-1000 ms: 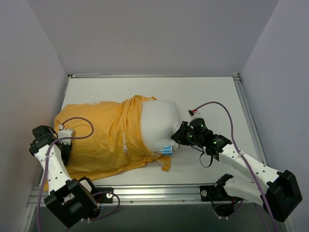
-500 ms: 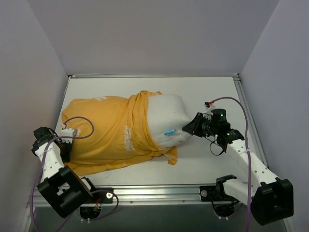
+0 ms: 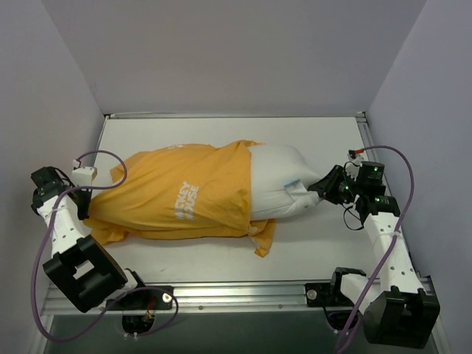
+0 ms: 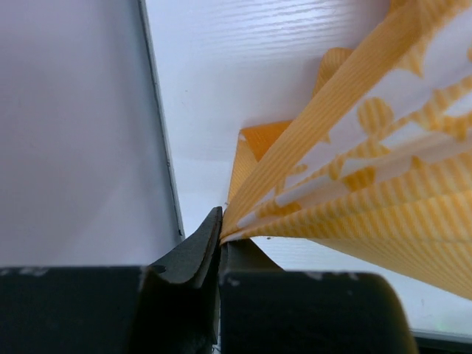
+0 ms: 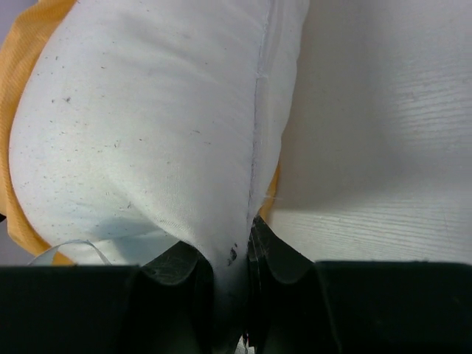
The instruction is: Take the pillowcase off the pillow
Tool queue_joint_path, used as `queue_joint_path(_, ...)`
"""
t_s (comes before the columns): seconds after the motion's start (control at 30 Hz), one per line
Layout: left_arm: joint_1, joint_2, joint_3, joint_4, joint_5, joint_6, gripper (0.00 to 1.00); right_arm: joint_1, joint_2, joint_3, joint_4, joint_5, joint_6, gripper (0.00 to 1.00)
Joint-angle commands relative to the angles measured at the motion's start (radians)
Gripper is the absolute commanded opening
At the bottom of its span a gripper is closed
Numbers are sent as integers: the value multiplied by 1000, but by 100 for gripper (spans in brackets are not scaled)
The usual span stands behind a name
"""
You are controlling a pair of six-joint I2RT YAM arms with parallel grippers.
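Observation:
The orange-yellow pillowcase [image 3: 177, 195] lies stretched across the table with white text on its top side. The white pillow [image 3: 280, 177] sticks out of its right end, the rest hidden inside. My left gripper [image 3: 87, 193] is shut on the pillowcase's left end, seen close in the left wrist view [image 4: 354, 169]. My right gripper [image 3: 324, 186] is shut on the pillow's right end; the pillow [image 5: 162, 125] fills the right wrist view. The two grippers are far apart, with the fabric taut between them.
The white table [image 3: 310, 243] is boxed in by grey walls on the left, back and right. A metal rail [image 3: 243, 291] runs along the near edge. Purple cables loop over both arms. The left wall [image 4: 74, 133] is close to my left gripper.
My right gripper has pulled the pillow to the right, and my left gripper has drawn the pillowcase's end left. The bunched pillowcase has flattened and stretched, and the whole bundle has shifted right.

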Motion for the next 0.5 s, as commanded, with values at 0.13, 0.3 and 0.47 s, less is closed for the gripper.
queue_joint_path(0.13,24,117,130,449,-460,-24,2,-188,18,348,22,338,-90,0)
queue_joint_path(0.3,93,178,213,512,-475,-29,2,-225,32,428,-10,402,-122,0)
queue_joint_path(0.47,112,216,236,532,-472,-24,2,-225,-6,399,-25,453,-140,0)
